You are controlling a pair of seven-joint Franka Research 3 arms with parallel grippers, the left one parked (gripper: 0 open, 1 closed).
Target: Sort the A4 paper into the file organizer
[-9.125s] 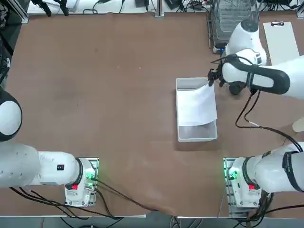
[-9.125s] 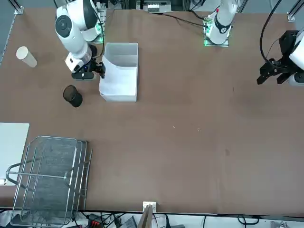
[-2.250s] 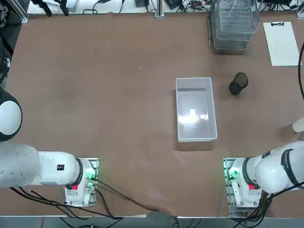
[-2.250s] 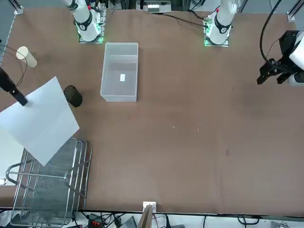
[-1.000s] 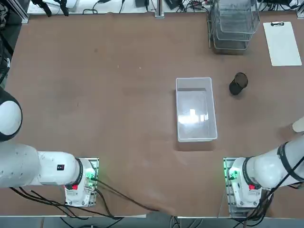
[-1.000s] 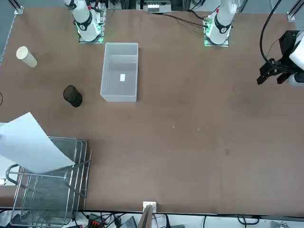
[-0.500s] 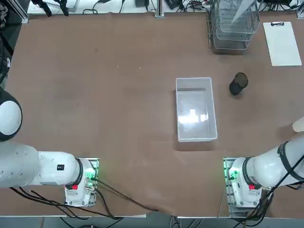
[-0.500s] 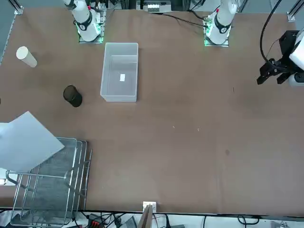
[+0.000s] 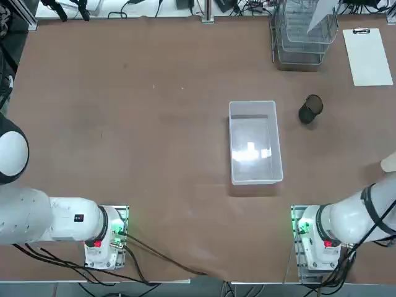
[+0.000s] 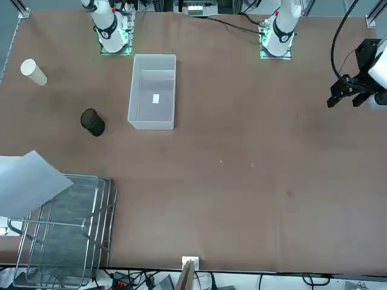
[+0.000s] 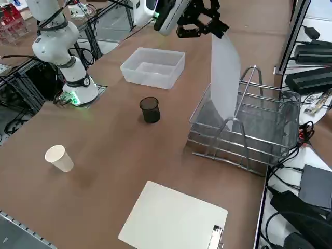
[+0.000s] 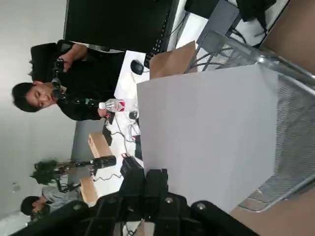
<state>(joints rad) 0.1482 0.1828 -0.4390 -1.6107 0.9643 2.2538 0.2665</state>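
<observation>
We are looking at a broad brown table (image 9: 136, 111). A clear rectangular plastic bin (image 9: 255, 142) is sitting right of its centre, with a small black mesh cup (image 9: 310, 109) near it toward the right edge. A silver wire-mesh file organizer (image 11: 248, 129) is standing at the far edge, a white clipboard with a black clip (image 9: 369, 55) is lying in the far right corner, and a pale paper cup (image 10: 33, 71) is standing upright at the right edge.

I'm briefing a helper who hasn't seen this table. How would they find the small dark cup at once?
Start at the silver wire-mesh file organizer at the table's far edge. Between it and the clear rectangular plastic bin stands the small black mesh cup. It is dark and upright, whereas the pale paper cup stands farther off.
</observation>
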